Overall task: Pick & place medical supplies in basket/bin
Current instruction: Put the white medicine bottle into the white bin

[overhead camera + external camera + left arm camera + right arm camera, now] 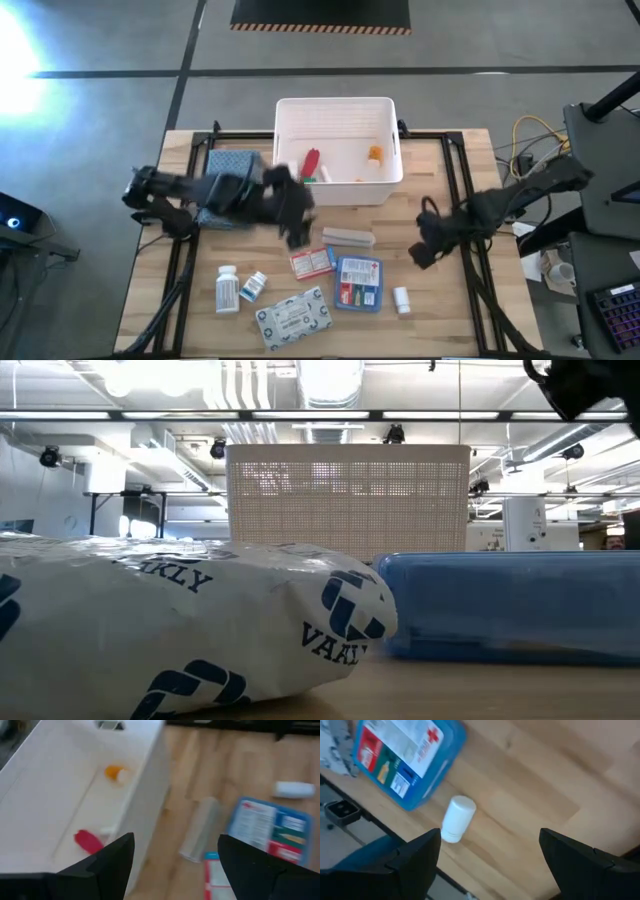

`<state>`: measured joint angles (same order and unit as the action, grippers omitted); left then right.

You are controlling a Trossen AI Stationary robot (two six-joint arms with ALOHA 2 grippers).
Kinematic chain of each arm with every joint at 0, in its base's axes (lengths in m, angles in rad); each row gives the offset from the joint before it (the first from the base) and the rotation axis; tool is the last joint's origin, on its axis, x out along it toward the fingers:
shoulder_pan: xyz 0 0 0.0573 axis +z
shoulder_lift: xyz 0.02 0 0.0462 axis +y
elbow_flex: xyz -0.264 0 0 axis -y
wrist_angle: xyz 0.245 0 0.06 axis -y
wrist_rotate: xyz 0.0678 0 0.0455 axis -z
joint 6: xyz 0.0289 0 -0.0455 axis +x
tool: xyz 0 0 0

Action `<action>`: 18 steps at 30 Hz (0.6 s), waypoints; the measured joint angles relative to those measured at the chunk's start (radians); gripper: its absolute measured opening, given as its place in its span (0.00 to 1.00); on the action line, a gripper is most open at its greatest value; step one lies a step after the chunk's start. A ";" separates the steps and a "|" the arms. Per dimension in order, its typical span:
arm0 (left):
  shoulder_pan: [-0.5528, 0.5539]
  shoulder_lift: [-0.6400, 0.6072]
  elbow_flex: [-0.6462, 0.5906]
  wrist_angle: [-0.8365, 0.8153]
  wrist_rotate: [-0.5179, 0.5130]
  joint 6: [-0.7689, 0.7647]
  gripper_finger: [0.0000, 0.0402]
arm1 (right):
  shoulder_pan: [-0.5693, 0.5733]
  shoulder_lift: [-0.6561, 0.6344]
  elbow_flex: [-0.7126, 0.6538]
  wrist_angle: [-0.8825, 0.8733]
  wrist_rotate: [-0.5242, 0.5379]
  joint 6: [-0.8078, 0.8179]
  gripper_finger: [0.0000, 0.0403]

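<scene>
We see the left gripper (298, 228) hanging just in front of the white slotted plastic bin (338, 108), its jaws spread and holding nothing. Inside the bin already lie a red tube (311, 162) and a small white-capped orange bottle. Just beside this gripper, toward the table's right side, rests the beige bar (348, 236), its long axis running left to right across the table, parallel to the bin's near wall. We judge this the nearest remaining supply for the left arm, needing only a short sideways reach and a grip across its narrow width. The right gripper (424, 250) hovers with fingers apart and empty near the table's right side. A small white pill bottle (457, 817) lies on its side just toward the front edge from it, beside the blue-and-red first-aid packet (358, 282).
</scene>
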<state>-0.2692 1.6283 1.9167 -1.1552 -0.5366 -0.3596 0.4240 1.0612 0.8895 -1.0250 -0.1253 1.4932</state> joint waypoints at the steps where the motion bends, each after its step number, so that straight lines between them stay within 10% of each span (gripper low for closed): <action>1: -0.041 0.000 0.000 -0.001 -0.025 -0.016 0.66 | 0.023 0.019 -0.011 0.025 0.000 0.053 0.81; 18: -0.436 -0.033 -0.006 -0.268 -0.235 -0.418 0.66 | 0.170 0.522 0.104 0.244 0.007 0.350 0.81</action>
<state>-0.7047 1.5949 1.9108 -1.4236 -0.7714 -0.7779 0.5939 1.5829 0.9931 -0.7815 -0.1185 1.8433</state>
